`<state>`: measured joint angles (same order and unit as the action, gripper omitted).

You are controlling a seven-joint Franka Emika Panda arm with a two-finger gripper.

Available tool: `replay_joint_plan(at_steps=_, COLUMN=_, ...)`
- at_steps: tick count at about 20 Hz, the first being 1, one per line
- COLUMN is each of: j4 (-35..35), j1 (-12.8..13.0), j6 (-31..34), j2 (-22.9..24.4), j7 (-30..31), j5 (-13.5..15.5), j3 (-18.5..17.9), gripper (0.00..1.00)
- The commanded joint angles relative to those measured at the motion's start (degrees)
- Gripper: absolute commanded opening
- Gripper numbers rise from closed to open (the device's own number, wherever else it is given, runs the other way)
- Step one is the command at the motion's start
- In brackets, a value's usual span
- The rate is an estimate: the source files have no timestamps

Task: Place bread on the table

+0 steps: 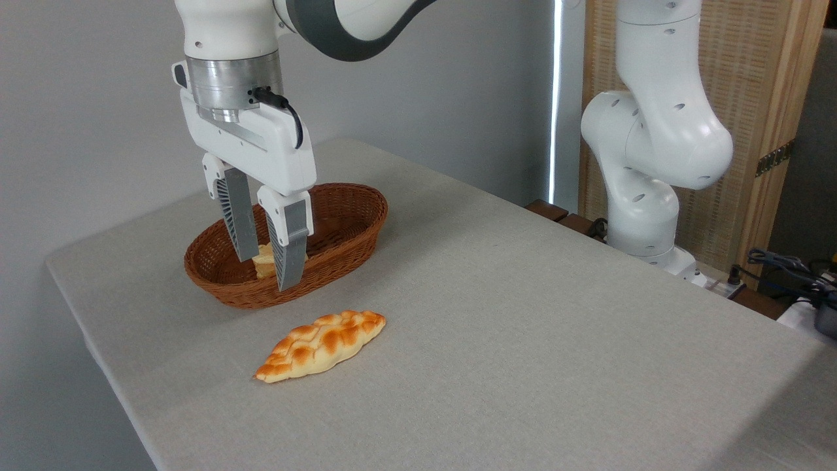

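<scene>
Grey-beige cloth covers the table [523, 314], where a braided loaf [320, 345] lies just in front of a wicker basket [356, 226]. Inside the basket sits the bread [263, 260], partly hidden behind the jaws [266, 273], which are spread apart above and in front of it, not clenched.

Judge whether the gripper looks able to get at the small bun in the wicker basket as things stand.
Probably yes. The gripper hangs open over the basket, a finger in front of the bread, with nothing lying on it. The braided loaf lies clear on the table.
</scene>
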<state>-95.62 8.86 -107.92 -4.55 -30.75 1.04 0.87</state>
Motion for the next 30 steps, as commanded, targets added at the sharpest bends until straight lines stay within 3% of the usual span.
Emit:
replay_joint_plan(at_steps=1, j4=0.08, j1=0.19, j6=1.22, j2=0.25, j7=0.25, j5=0.63, j3=0.28, gripper=1.0)
replay_joint_plan(at_steps=24, j4=-0.18, j1=0.19, j6=1.49, j2=0.16, j7=0.17, j5=0.54, j3=0.98, gripper=1.0)
replay_joint_plan(at_steps=30, j4=-0.97, j1=0.19, j6=0.35, j2=-0.11, j7=0.25, j5=2.2, j3=2.65, gripper=1.0)
